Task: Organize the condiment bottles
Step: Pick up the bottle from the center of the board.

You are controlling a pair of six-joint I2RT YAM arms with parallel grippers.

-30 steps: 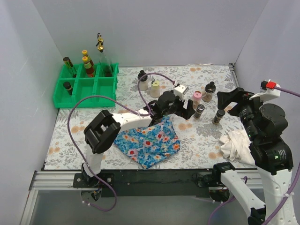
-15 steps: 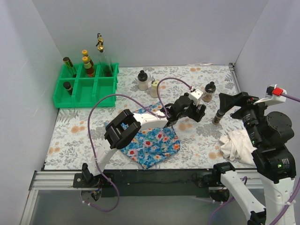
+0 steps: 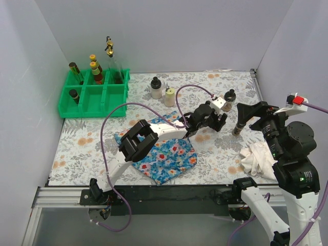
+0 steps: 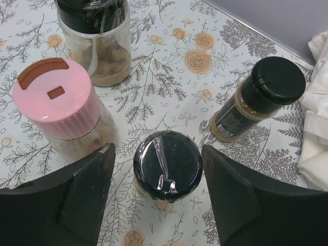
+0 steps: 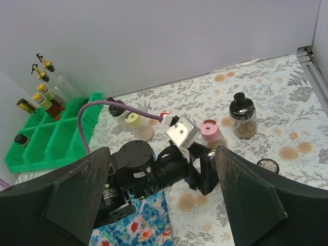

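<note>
From above, the left end effector (image 3: 215, 122) hangs just beside the black-capped spice bottle (image 3: 238, 127) on the table (image 3: 77, 148). Left wrist: its fingers stand apart, flanking a black-lidded jar (image 4: 168, 165) near that bottle. Right wrist: the right end effector (image 5: 164, 154) gapes wide, empty.

The flower-printed surface (image 3: 77, 148) carries a green tray (image 3: 84, 110) at far left, a blue cloth (image 3: 164, 156) near the middle and a white cloth (image 3: 259, 156) near right. A white bottle (image 3: 156, 88) stands just beside a cream bottle (image 3: 169, 97) at far centre. Further right stand a pink-lidded shaker (image 4: 56, 110), a black-lidded jar (image 4: 167, 165), a clear jar (image 3: 229, 100) and a brown shaker (image 3: 239, 126).
</note>
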